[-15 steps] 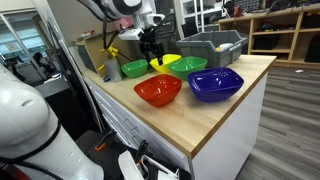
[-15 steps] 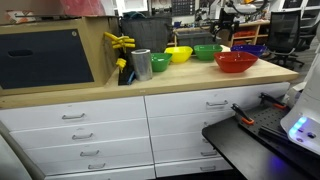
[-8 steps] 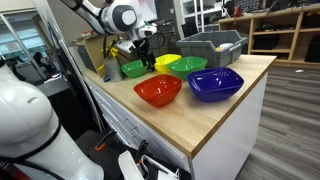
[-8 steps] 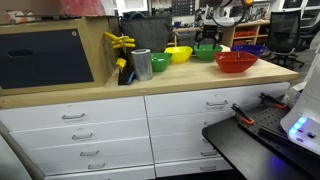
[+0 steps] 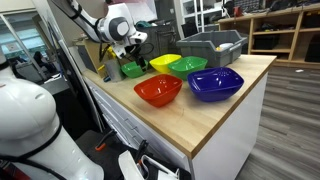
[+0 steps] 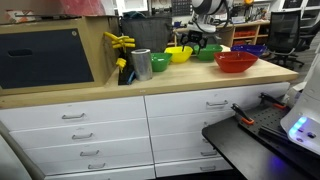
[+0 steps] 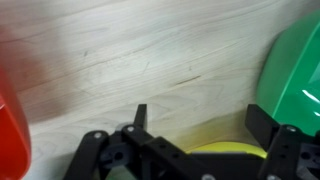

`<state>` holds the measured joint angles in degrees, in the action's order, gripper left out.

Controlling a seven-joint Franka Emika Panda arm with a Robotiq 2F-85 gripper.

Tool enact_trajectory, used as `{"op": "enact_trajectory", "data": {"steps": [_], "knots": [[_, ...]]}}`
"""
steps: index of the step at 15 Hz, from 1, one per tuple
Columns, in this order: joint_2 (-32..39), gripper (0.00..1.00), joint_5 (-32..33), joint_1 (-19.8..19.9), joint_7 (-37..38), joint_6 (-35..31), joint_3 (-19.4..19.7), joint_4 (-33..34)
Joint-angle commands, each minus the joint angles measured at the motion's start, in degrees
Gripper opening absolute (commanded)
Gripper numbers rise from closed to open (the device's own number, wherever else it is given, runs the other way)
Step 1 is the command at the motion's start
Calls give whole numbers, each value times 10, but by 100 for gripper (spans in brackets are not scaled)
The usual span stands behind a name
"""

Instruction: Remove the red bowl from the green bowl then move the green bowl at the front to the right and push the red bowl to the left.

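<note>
One wooden counter carries all. Beside the larger blue bowl, the glossy red bowl, rounded-square rimmed, sits alone near the edge. The bright green bowl sits behind it, just beside a yellow bowl. The gripper hangs wide open, empty.

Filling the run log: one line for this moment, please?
tool: open, empty, above counter | red bowl: on counter, not nested | green bowl: beside yellow bowl
</note>
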<state>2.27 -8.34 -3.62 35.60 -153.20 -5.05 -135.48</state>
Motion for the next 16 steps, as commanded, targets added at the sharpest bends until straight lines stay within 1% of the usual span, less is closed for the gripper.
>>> {"op": "enact_trajectory", "data": {"steps": [1, 5, 9, 11, 13, 16], "knots": [[23, 100, -37, -20, 19, -31, -9, 32], [55, 100, -51, -32, 22, -64, -6, 50], [108, 100, -56, -39, 25, -100, -3, 74], [133, 100, -73, -44, 27, -113, -6, 91], [151, 100, -105, -47, 21, -121, -14, 112], [169, 100, -134, -53, 14, -118, -25, 140]]}}
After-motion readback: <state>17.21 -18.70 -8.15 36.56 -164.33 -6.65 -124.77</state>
